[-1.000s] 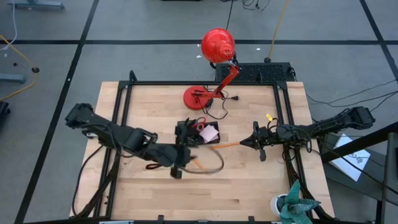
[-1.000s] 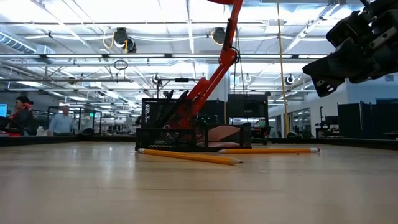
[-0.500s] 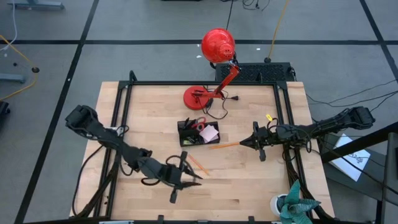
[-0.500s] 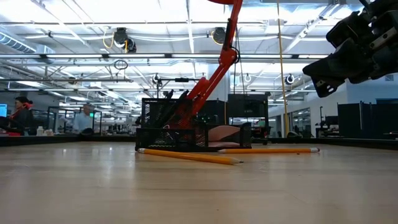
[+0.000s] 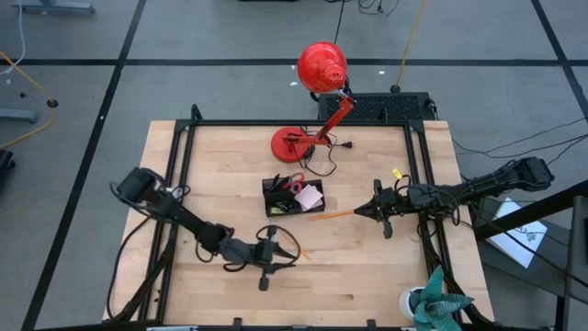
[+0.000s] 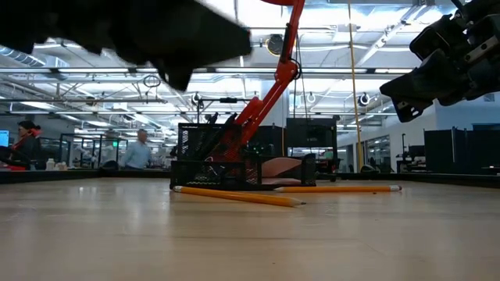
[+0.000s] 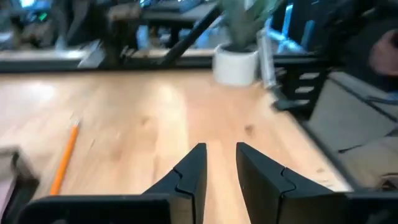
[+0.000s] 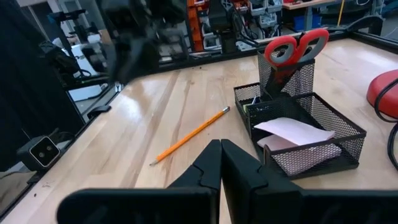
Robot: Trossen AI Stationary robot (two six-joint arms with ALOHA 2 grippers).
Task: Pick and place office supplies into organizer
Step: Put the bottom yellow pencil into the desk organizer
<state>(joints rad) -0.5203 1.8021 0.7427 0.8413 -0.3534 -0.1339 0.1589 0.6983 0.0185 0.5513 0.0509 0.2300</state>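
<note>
Pale wooden table [image 5: 367, 276], smooth with a soft sheen; black wire-mesh organizer [image 8: 311, 124] (matt metal); glossy red plastic scissor handles [image 8: 297, 46]; painted orange pencil [image 8: 189, 135].

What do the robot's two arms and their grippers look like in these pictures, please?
Both arms are dark, nearly black, jointed segments with thin black cables looping along them. The left gripper has two black angular fingers with stepped, wedge-shaped tips. The right gripper has matching black fingers on a broad black bar. No markings are readable.
</note>
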